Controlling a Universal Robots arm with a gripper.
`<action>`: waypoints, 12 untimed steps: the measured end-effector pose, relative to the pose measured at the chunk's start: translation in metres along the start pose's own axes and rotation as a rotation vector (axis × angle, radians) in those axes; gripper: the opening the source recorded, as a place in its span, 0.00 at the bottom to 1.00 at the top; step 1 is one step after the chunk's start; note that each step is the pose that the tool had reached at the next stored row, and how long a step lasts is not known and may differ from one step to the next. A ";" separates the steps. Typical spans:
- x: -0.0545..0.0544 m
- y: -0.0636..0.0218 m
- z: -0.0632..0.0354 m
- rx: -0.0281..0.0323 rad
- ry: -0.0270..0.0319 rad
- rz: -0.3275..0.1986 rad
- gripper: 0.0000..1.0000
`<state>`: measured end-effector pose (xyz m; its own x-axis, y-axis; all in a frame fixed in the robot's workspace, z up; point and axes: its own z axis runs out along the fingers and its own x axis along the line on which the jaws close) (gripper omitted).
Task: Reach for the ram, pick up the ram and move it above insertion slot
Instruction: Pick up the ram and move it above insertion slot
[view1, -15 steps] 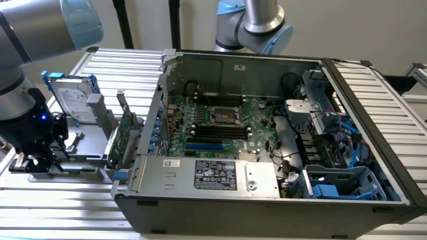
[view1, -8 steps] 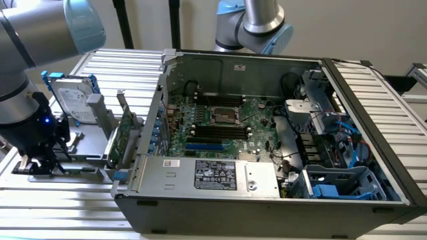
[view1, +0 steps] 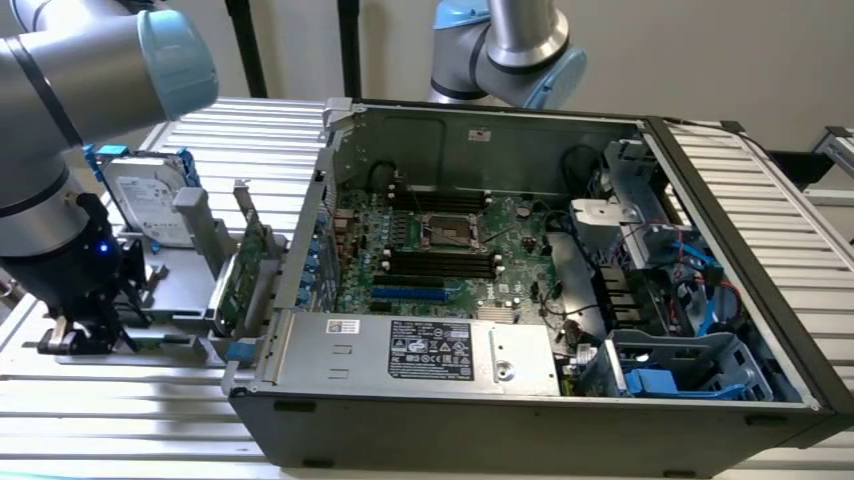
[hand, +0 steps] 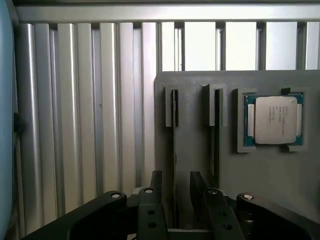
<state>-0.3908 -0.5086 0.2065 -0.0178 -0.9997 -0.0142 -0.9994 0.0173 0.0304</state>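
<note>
The ram stands on edge in a grey holder, seen as a thin dark line running down between my fingers. My gripper is open, one black finger on each side of the stick with a gap to it. In the exterior view the gripper hangs low over the grey fixture, at that view's left of the open computer case. The dark memory slots lie on the motherboard inside the case, beside the processor socket.
A second thin board stands in a neighbouring holder, and a processor lies in a pocket of the fixture plate. A green expansion card stands between gripper and case wall, and a hard drive stands behind the gripper. A power supply sits at the case's front.
</note>
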 end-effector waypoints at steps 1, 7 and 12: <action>0.000 -0.0003 0.0012 -0.0001 0.0001 -0.002 0.36; 0.000 -0.0011 0.0067 -0.0002 0.0004 -0.012 0.36; 0.000 -0.0012 0.0076 -0.0004 0.0007 -0.016 0.16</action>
<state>-0.3898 -0.5087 0.1989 -0.0021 -0.9999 -0.0140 -0.9995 0.0017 0.0306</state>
